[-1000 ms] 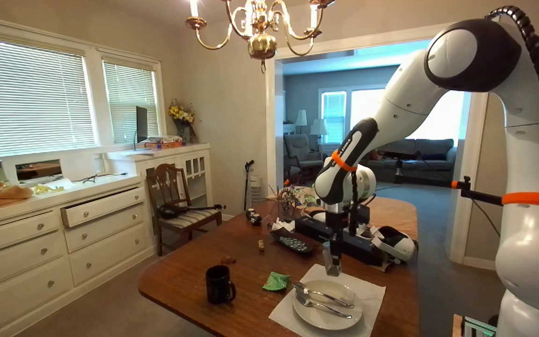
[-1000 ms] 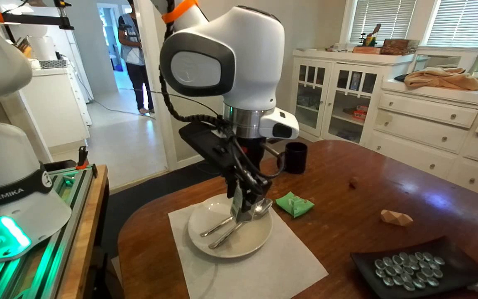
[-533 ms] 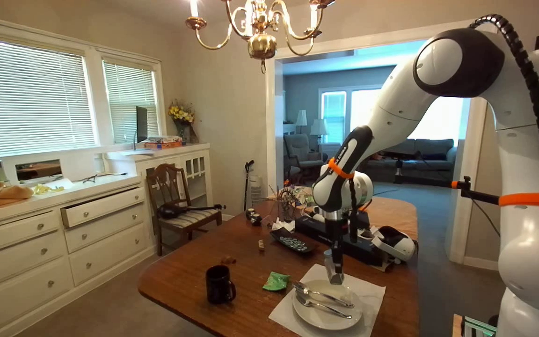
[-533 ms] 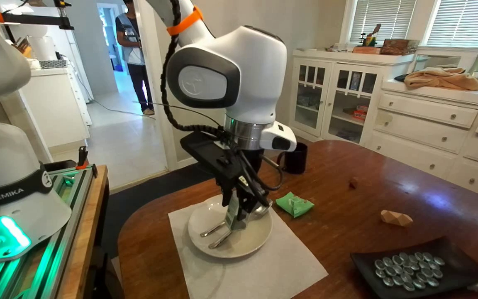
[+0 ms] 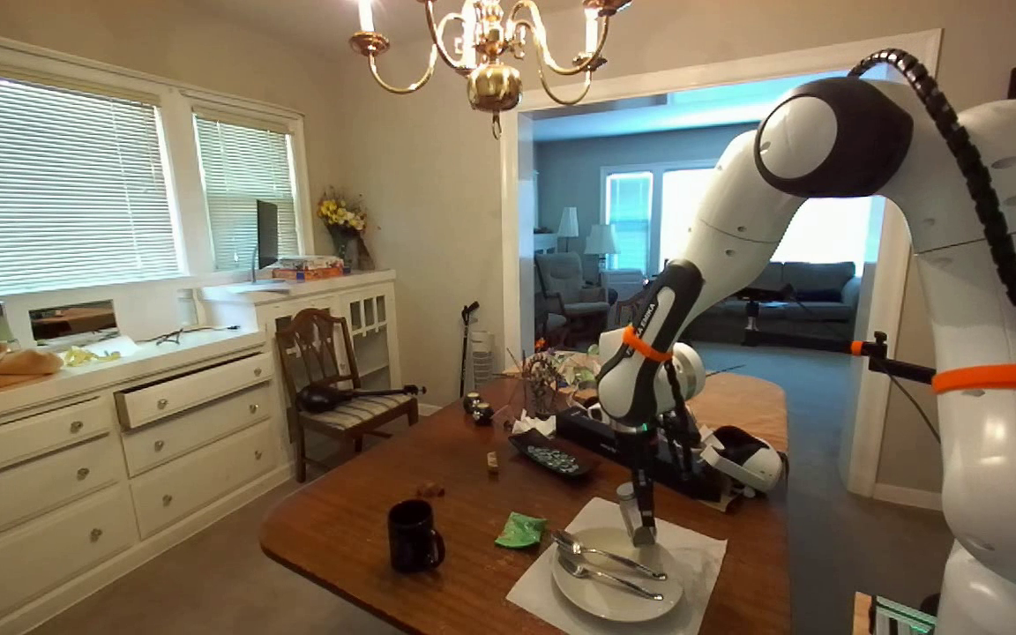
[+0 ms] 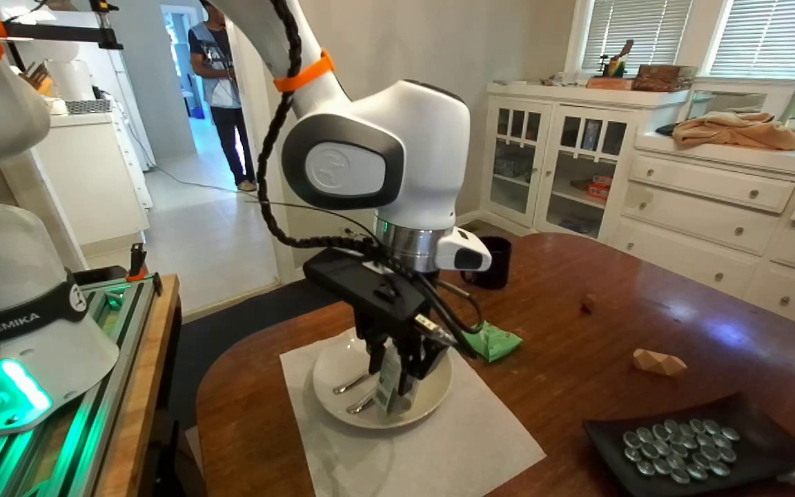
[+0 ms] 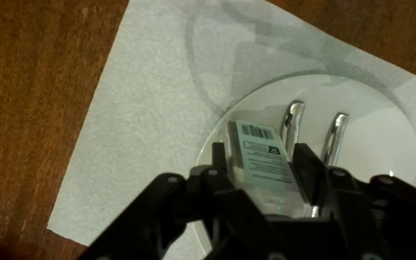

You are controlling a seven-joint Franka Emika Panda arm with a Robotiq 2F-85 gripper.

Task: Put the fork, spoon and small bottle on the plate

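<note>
In the wrist view the jaws of the gripper (image 7: 260, 155) are clamped on the small bottle (image 7: 262, 142), which is see-through with a pale label bearing a barcode and fine print. Behind it is the white plate (image 7: 377, 139); whether the two touch I can't say. Just beside the bottle show the shiny handles of the fork and spoon (image 7: 291, 126), both on the plate. A white paper mat (image 7: 128, 144) lies under the plate on the wooden table (image 7: 20, 108). In an exterior view the fork and spoon rest side by side, heads by the rim nearest a green packet (image 5: 521, 530), though I can't say which is which; a black mug (image 5: 411, 536) stands upright beyond. In an exterior view the arm (image 6: 425, 152) reaches down over the plate, the bottle tilted in the jaws. A black tray (image 6: 773, 449) of glass beads (image 6: 673, 445) sits well apart from them.
</note>
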